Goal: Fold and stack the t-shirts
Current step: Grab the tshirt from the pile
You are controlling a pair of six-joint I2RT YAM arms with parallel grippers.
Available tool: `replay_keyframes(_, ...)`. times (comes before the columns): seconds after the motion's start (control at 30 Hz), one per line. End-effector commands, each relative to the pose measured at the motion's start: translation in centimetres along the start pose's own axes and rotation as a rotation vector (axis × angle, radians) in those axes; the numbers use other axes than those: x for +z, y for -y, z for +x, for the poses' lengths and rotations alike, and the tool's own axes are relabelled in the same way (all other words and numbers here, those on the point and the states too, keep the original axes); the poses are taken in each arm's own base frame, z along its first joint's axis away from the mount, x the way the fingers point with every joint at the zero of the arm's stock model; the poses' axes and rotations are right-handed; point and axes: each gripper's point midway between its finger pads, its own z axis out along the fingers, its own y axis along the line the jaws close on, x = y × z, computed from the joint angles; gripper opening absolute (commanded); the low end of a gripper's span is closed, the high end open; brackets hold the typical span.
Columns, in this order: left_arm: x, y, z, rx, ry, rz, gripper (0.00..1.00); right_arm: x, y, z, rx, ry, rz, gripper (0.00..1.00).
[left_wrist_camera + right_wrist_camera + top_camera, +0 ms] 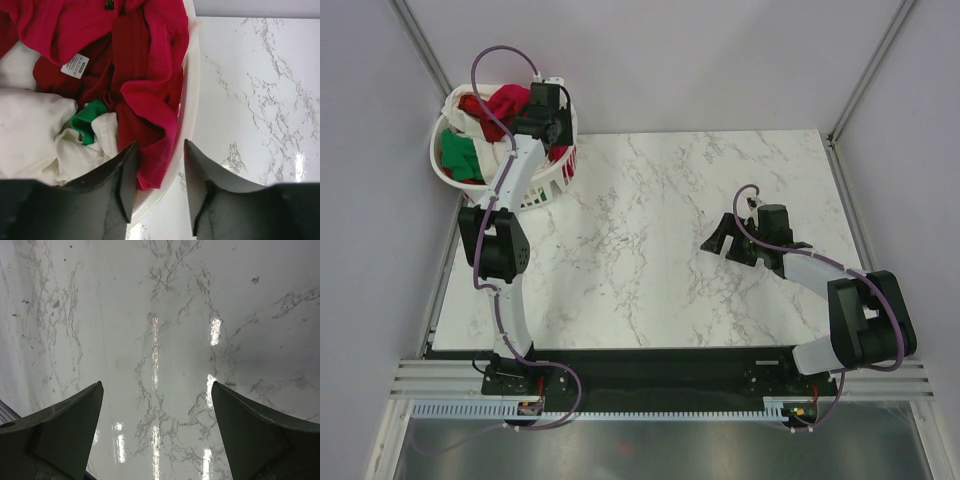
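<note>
- Danger of pinching laundry basket rim (190,100) with crimson t-shirt (150,105), straddling both with half-open left tool (160,145).
- Risking dragging maroon t-shirt (57,80) along; holding right tool (157,385) wide open.

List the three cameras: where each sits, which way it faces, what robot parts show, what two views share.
Top external: above and behind the bases, looking down on the marble table; left arm and right arm show.
Left wrist: on the left arm, looking down into the laundry basket at the crimson t-shirt; left gripper fingers show below.
Right wrist: on the right arm, looking down at the table; open right gripper fingers show below.
Shared: top and left wrist both show basket and crimson t-shirt.
</note>
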Motion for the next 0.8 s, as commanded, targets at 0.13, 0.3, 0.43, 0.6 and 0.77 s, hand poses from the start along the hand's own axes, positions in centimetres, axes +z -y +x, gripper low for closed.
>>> replay_keyframes(0.13,0.7,-0.4,0.6,0.051,-0.012,-0.009,0.16,0.1,-1.3,-1.6,-0.032,0.032,-0.038,0.98)
replay_keyframes(0.3,0.5,0.0,0.4,0.053,-0.008,0.016,0.02,0.2,-1.4,-1.5,-0.035,0.029,-0.041,0.98)
replay_keyframes(0.43,-4.0,0.5,-4.8,0.008,0.12,0.069,0.02,0.3,-1.3,-1.5,-0.034,0.027,-0.04,0.98)
replay_keyframes(0.6,-15.0,0.5,-15.2,-0.11,0.383,0.143,0.02,0.3,-1.3,-1.5,-0.032,0.025,-0.045,0.98)
replay_keyframes(0.77,-32.8,0.0,-25.3,-0.212,0.86,0.309,0.02,0.3,-1.4,-1.6,-0.034,0.027,-0.047,0.98)
